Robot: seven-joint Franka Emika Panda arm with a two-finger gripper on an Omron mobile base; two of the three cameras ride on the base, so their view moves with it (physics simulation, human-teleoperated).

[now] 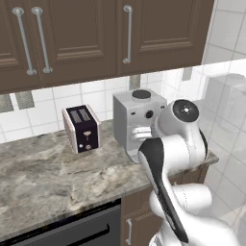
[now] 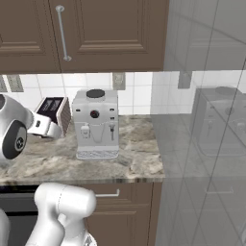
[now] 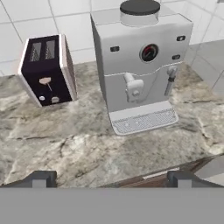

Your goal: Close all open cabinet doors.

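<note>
Dark brown upper cabinet doors (image 1: 77, 33) with long silver bar handles hang over the counter, and all of them look flush with their frames. One of these doors (image 2: 105, 29) also runs along the top of the right base view. A lower cabinet door (image 1: 139, 226) with a vertical handle sits under the counter edge and looks shut. My gripper (image 3: 111, 179) is open with nothing between its fingertips (image 3: 43, 177). It hovers over the counter's front edge and faces the coffee machine, well below the upper doors.
A white coffee machine (image 3: 140, 65) stands on the marble counter (image 1: 43, 178), with a dark toaster (image 3: 46, 70) to its left. A glossy tiled wall (image 2: 206, 120) bounds the right. A black appliance front (image 1: 72, 230) and a drawer (image 2: 120, 197) sit below the counter.
</note>
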